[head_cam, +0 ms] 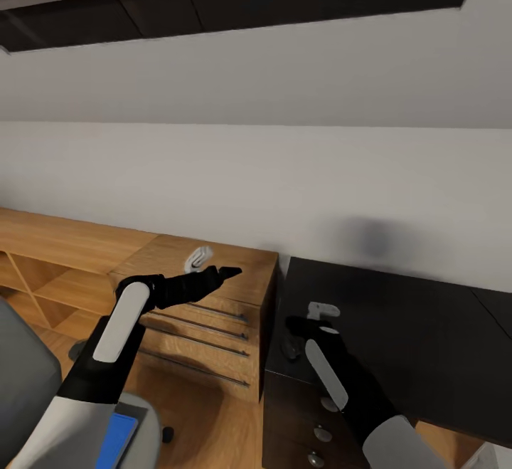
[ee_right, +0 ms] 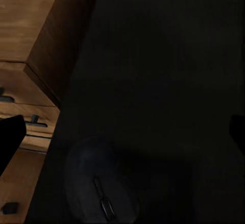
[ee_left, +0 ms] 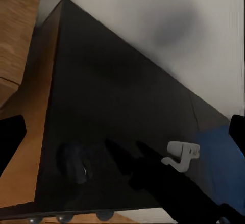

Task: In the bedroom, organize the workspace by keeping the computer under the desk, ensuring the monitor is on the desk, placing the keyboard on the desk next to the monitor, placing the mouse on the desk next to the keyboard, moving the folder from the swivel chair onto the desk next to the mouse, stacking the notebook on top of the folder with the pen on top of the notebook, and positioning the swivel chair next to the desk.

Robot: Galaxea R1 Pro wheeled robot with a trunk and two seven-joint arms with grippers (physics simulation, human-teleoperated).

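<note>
Mouse [ee_right: 102,188] on desk [head_cam: 412,341] corner, below right gripper [ee_right: 122,132], fingers spread; mouse placement in hand; next likely: folder [head_cam: 116,440].

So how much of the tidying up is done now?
Looks done: the mouse lies on the black desk, near its end.
In hand: the right gripper hangs open just over the mouse, holding nothing. The left gripper is open too.
Left: the blue folder lies on the chair, so it needs moving to the desk. The other things I can't judge from here.
</note>
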